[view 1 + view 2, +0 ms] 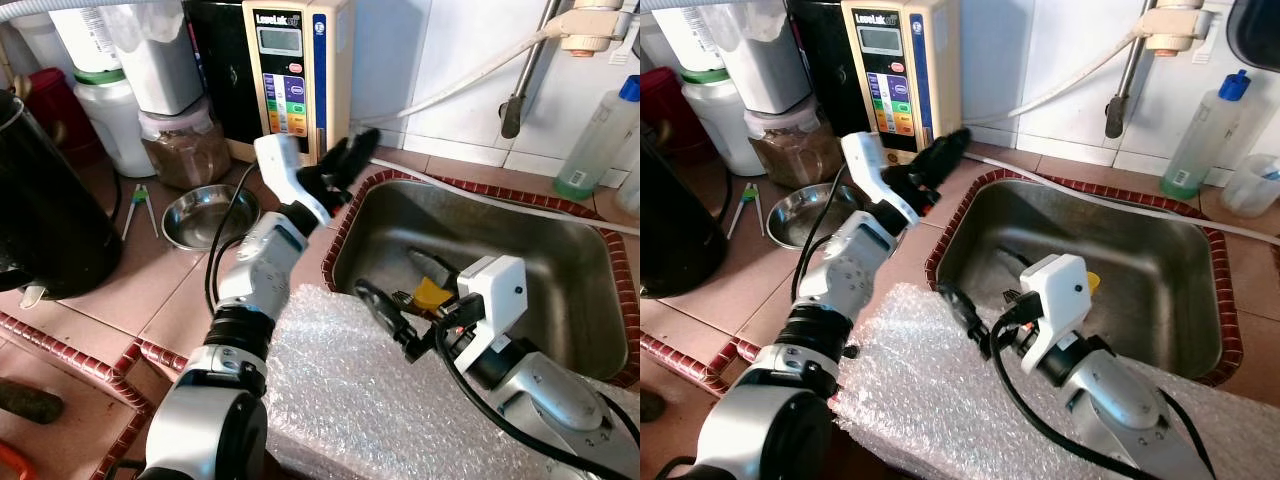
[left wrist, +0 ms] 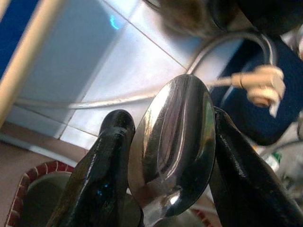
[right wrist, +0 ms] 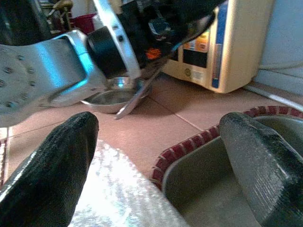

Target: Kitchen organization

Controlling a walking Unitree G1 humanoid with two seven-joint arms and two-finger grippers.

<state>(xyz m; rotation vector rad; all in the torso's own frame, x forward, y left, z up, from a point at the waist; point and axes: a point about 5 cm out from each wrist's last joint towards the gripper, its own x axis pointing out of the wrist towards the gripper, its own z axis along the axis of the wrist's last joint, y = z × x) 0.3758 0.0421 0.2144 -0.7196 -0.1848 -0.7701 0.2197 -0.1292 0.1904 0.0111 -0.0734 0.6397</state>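
Spoon [image 2: 173,151] is pinched between the two black fingers of the left gripper [image 1: 345,160], bowl end sticking out past the tips, handle trailing down and back under the wrist (seen from the right wrist view [image 3: 137,97]). It's held in the air above the tiled counter [image 1: 150,290], just off the sink [image 1: 570,300] rim at its 10 o'clock corner, in front of the beige water unit [image 1: 290,70].

Steel bowl [image 1: 208,215] sits on the counter at 8 o'clock from the left gripper, near but not touching. Tongs or tweezers [image 1: 138,208] lie at 9 o'clock of the bowl. Jar of brown powder [image 1: 185,145] and white containers [image 1: 115,115] at the bowl's 11–12 o'clock. Dark pot [image 1: 45,200] far out at 9.

Right gripper [image 1: 385,315] hovers with fingers spread, nothing between them, over the edge where the bubble wrap [image 1: 380,410] meets the sink's near-left rim. Some yellow item [image 1: 430,293] and a dark utensil in the sink basin behind it; can't tell what they are.

Risks, my read:
- Grip is on the bowl of the spoon, a smooth curved surface; any wrist roll and it could slide out and drop on tile or into the sink.
- The long handle hangs free below, so swinging toward the steel bowl could clip its rim and knock it.
- The arms are close together; the right gripper sits at 5 o'clock of the left, so a sweep toward the sink risks contact.
- Faucet hose [image 1: 460,80] crosses behind, a snag if lifted high.
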